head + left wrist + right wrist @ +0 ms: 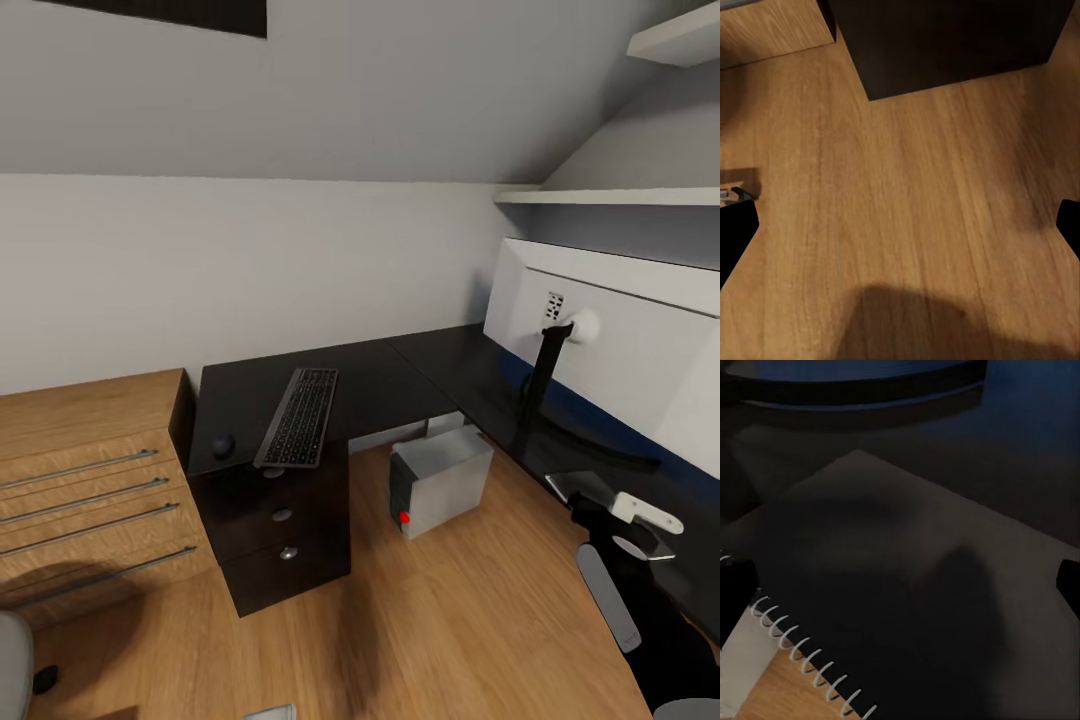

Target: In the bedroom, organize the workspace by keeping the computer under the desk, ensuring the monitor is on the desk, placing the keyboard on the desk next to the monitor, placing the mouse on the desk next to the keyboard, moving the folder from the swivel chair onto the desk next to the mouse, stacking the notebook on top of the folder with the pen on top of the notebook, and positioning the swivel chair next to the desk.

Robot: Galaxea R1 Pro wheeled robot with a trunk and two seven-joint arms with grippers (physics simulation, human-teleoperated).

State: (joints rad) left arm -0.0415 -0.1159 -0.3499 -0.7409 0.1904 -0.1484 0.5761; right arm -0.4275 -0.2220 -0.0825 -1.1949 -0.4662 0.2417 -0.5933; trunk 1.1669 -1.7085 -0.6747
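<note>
Black desk [400, 375] — notebook [892, 585] half-shadowed under right gripper [900, 585].

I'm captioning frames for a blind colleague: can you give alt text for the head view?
A black L-shaped desk sits under a sloped wall, holding a keyboard, a small mouse and a monitor. A grey computer tower stands on the wood floor beneath it.

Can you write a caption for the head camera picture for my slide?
Keyboard and mouse on the black desk, computer underneath, monitor at right.
</note>
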